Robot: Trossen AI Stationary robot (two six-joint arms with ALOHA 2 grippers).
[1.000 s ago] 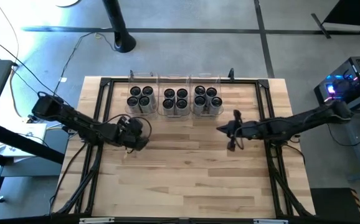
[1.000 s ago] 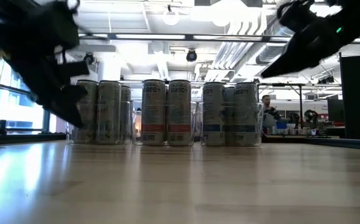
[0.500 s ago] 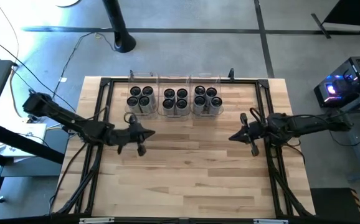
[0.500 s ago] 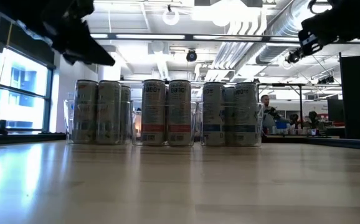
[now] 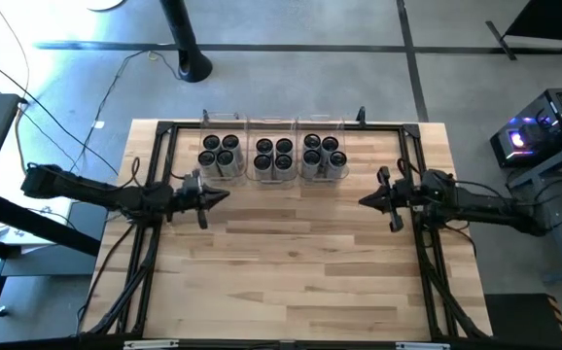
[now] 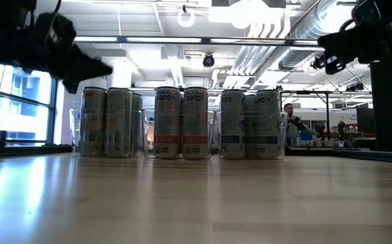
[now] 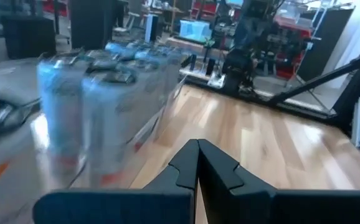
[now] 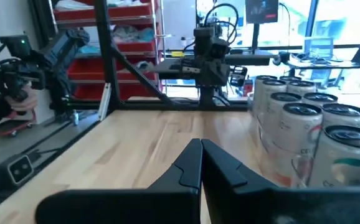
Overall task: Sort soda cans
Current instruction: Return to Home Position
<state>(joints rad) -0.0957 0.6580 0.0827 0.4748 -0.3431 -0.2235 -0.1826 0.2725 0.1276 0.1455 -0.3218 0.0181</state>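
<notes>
High view: showing twelve soda cans (image 5: 273,156) standing by fours in three clear bins (image 5: 271,122) at table (image 5: 291,282) far edge; placing left gripper (image 5: 223,197) and right gripper (image 5: 363,203) well apart, tips facing; low view: lining cans in one row; wrist views: showing both jaws pressed together, gripping nothing.

Soda cans (image 6: 181,122) carry print near their tops, too blurred to read; no other text, label or number is legible.

Soda cans (image 6: 181,122) in three clear bins (image 6: 74,133), side by side, on wooden table (image 6: 196,203)
</notes>
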